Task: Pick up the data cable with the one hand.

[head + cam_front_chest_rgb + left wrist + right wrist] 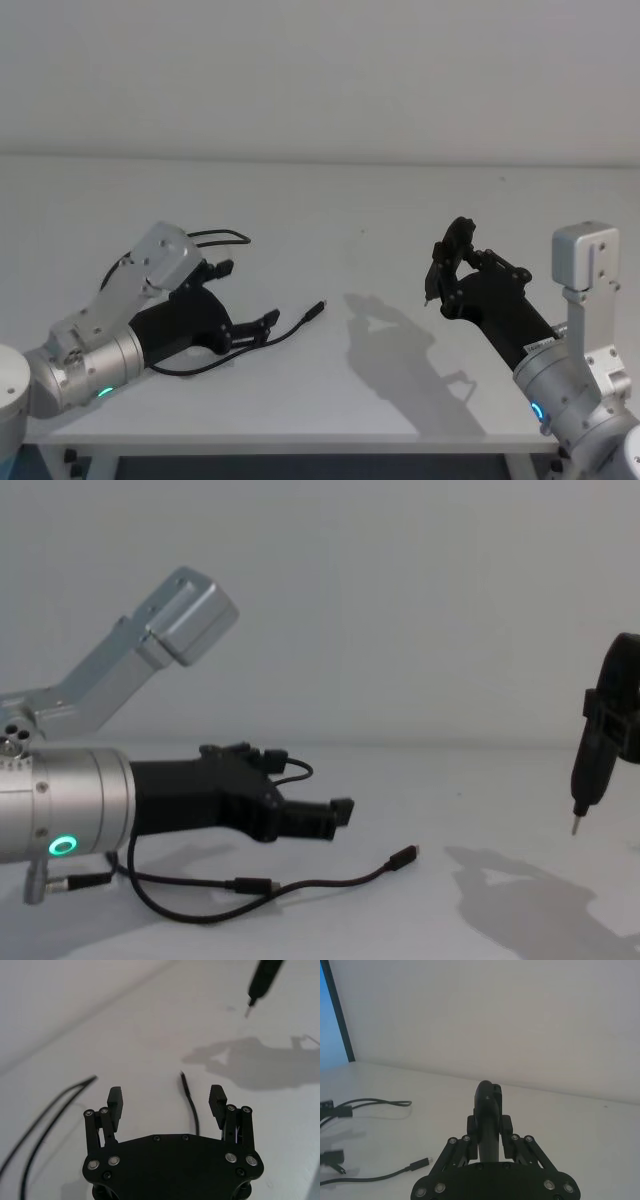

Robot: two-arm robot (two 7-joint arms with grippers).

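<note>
Our left gripper [166, 1096] hovers low over the table [380, 200], fingers spread wide and empty. The cable [330, 883] lies looping on the table beneath it, one plug end reaching out between the fingers. Well apart, our right gripper [458, 262] is raised and clamped on a pointed tool [588, 765].

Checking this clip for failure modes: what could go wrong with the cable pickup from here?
1. The data cable is thin and flat on the table; the left gripper, jaws open, sits above it and may close on nothing.
2. Only the stretch near its plug lies between the jaws, so it could slip out.
3. It loops beneath the left arm and might snag.
The right gripper holds a pointed tool, apart.
</note>
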